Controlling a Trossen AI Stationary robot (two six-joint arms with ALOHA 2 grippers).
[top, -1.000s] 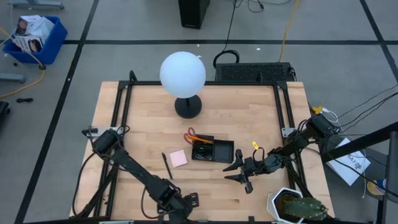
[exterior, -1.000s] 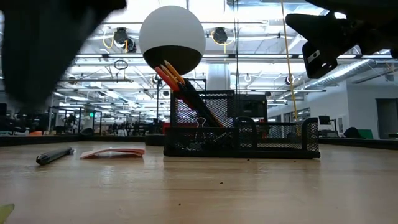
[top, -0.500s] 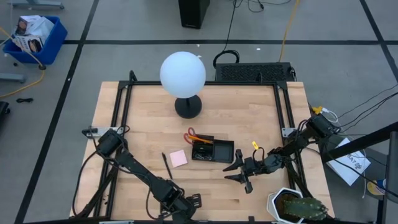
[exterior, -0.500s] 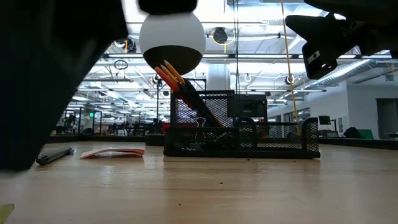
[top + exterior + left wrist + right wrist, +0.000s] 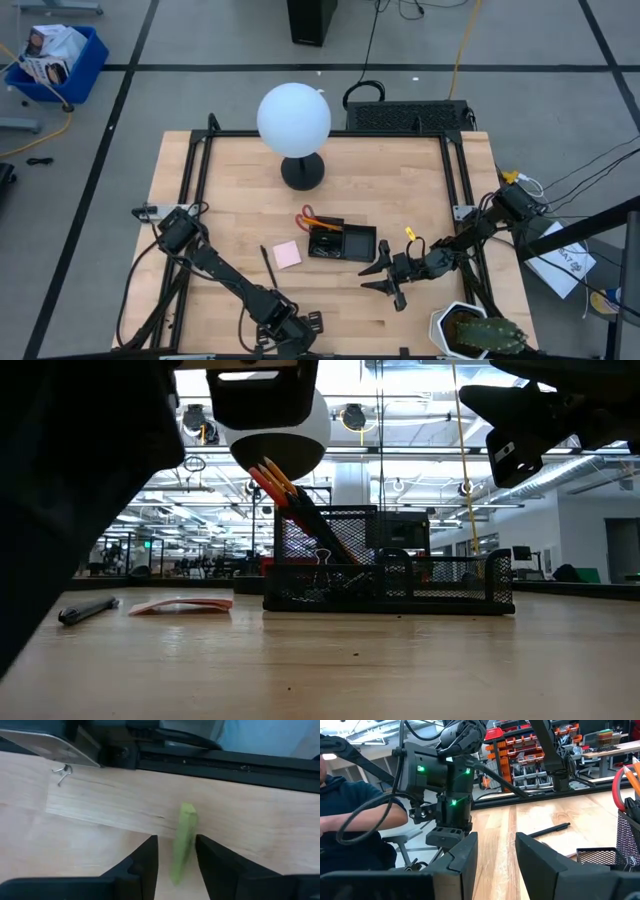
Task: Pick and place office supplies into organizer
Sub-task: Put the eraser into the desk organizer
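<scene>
Left gripper (image 5: 175, 862) straddles a slim, seemingly waxy yellow-green piece (image 5: 183, 840).

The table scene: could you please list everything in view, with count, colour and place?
Mesh organizer: one, black, table centre.
Scissors: one, red-handled, standing in the organizer's left end.
Pencils: several, orange, in the organizer.
Sticky-note pad: one, pink, left of the organizer.
Pen: one, black, left of the pad.
Highlighter: one, yellow-green, near the front edge.
Globe lamp: one, white on a black base, table rear.
Potted plant: one, green, front right corner.
Left gripper: fingers straddling the highlighter.
Right gripper: open, right of the organizer.
</scene>
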